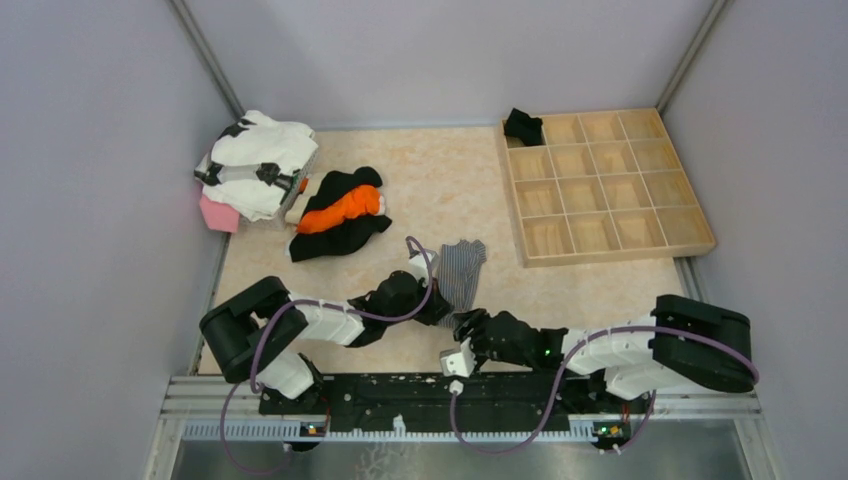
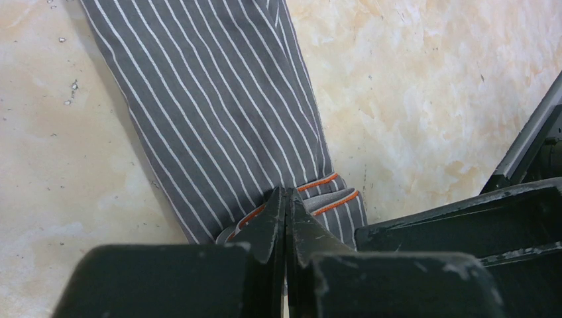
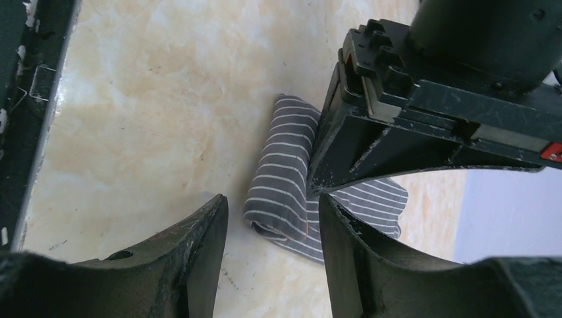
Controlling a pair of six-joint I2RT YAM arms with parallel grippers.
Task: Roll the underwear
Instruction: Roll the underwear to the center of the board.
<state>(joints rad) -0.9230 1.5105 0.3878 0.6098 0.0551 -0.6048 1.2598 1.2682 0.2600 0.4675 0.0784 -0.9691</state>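
The grey striped underwear [image 1: 465, 262] [image 2: 219, 99] [image 3: 281, 172] lies flat on the table's middle, its near end with the orange-trimmed hem folded over into a small roll. My left gripper [image 1: 440, 305] [image 2: 286, 192] is shut, its tips resting on that rolled end; no cloth shows between the jaws. My right gripper [image 1: 470, 325] [image 3: 272, 199] is open around the roll, with the left gripper's body [image 3: 397, 119] right above it. A black underwear [image 1: 523, 125] sits in the wooden tray's far left compartment.
The wooden compartment tray [image 1: 520, 220] stands at the back right. A black and orange clothes heap [image 1: 340, 212] lies left of centre. A white and black pile [image 1: 258, 160] rests in a pale basket with a pink cloth at its corner at the far left. Grey walls enclose the table.
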